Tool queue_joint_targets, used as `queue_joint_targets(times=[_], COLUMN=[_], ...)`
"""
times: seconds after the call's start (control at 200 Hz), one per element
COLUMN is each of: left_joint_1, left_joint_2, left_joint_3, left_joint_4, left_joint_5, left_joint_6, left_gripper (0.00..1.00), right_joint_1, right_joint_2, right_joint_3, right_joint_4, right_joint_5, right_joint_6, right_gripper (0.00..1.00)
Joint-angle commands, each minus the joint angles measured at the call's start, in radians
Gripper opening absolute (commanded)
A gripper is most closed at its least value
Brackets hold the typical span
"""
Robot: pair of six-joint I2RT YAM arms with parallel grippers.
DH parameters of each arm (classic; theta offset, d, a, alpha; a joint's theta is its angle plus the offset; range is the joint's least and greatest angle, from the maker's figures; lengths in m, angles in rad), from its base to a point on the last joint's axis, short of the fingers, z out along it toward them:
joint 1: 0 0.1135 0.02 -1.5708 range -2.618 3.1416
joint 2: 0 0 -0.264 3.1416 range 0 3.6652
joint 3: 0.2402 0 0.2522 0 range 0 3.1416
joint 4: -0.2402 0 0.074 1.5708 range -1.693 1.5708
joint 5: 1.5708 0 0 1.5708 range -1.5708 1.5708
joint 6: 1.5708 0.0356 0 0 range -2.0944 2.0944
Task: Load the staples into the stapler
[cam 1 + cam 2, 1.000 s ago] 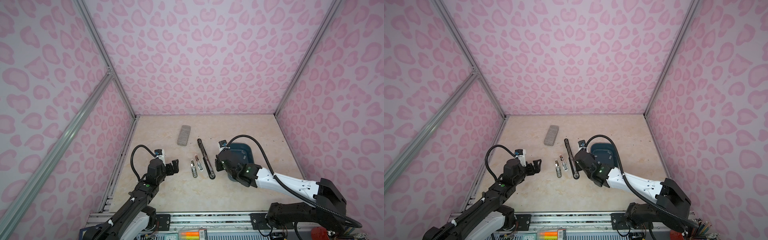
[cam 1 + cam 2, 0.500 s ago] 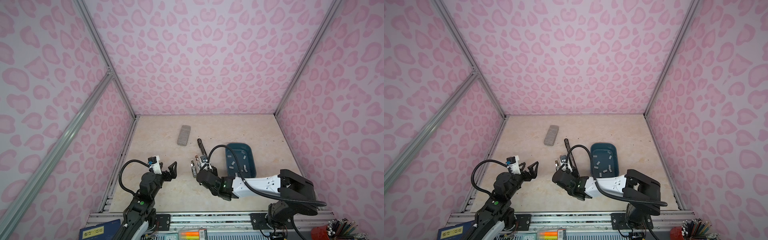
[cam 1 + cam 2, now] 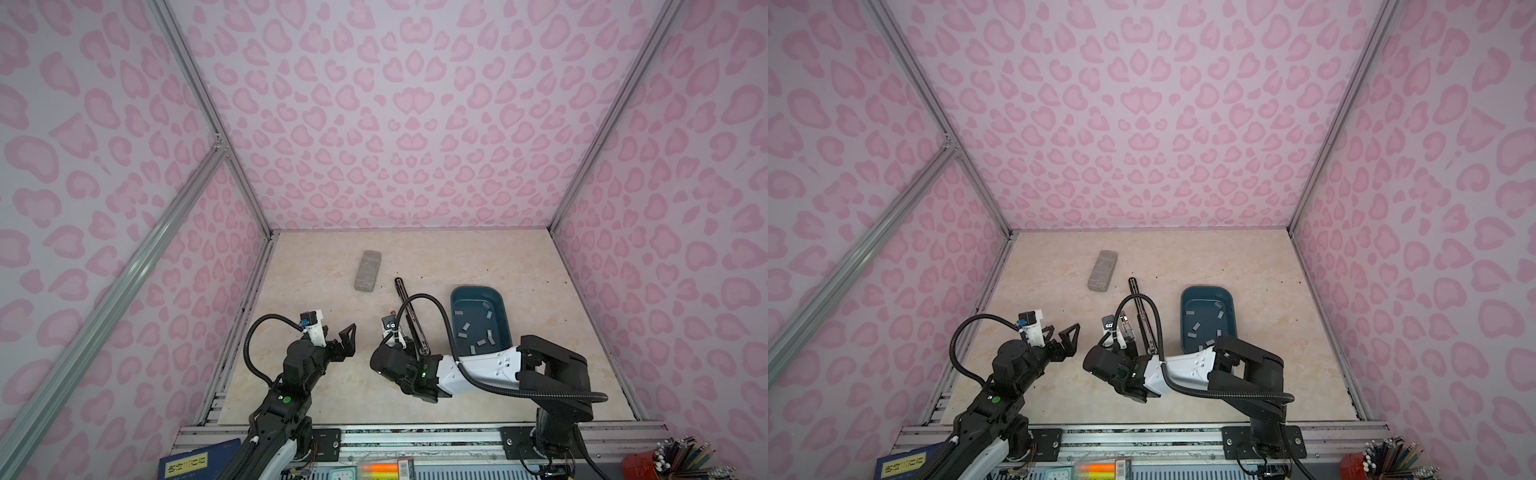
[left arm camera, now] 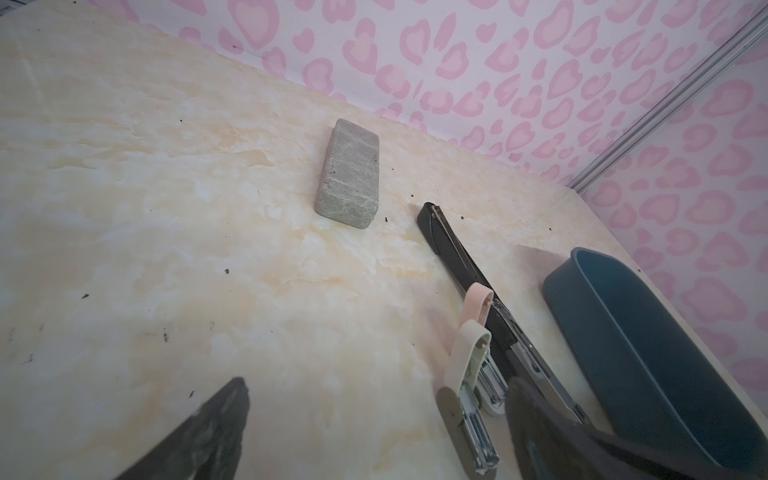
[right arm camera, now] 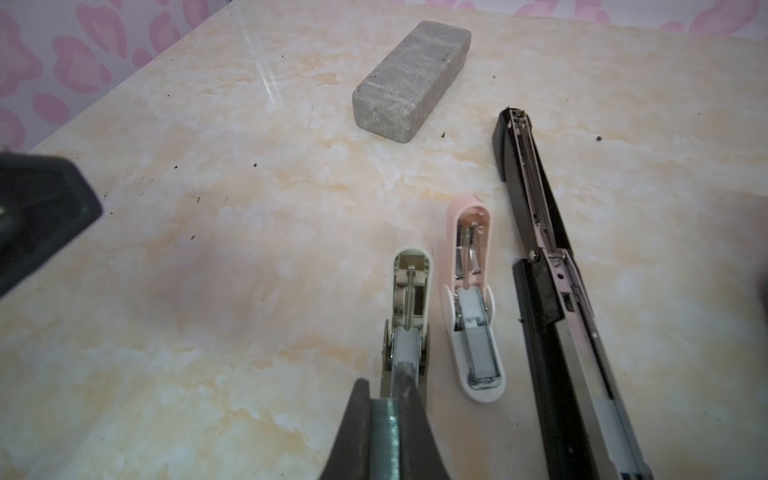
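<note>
Right pincer (image 5: 385, 390) swung left, clamping staples (image 5: 385, 432).

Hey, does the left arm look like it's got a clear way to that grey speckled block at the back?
Probably yes. The left gripper has its jaws open and empty, and only bare table lies between it and the grey block. The black stapler lies off to the side.

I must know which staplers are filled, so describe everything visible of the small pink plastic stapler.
The small pink plastic stapler lies opened flat on the marbled beige tabletop, its rounded pink top arm swung back in line with its white base. The metal magazine is exposed and seems to hold a grey staple strip. It lies between the cream stapler and the long black stapler, touching neither.
</note>
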Motion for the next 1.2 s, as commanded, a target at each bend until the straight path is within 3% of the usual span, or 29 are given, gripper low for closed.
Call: queue_joint_targets(times=[0.0, 0.265, 1.195], left_joint_1=[-0.001, -0.001, -0.004], left_joint_2=[0.015, 0.010, 0.010], left_joint_3=[0.013, 0.011, 0.008], left_joint_4=[0.043, 0.046, 0.046], left_joint_5=[0.006, 0.006, -0.003], left_joint_6=[-0.005, -0.006, -0.011], left_gripper=[0.97, 0.97, 0.97], right_joint_1=[0.002, -0.049, -0.069], right_joint_2=[0.029, 0.075, 0.122], right_joint_3=[0.015, 0.006, 0.052], right_joint_4=[-0.021, 0.053, 0.006], right_joint_5=[0.023, -0.052, -0.039], right_joint_6=[0.026, -0.036, -0.010], right_gripper=[0.02, 0.03, 0.02])
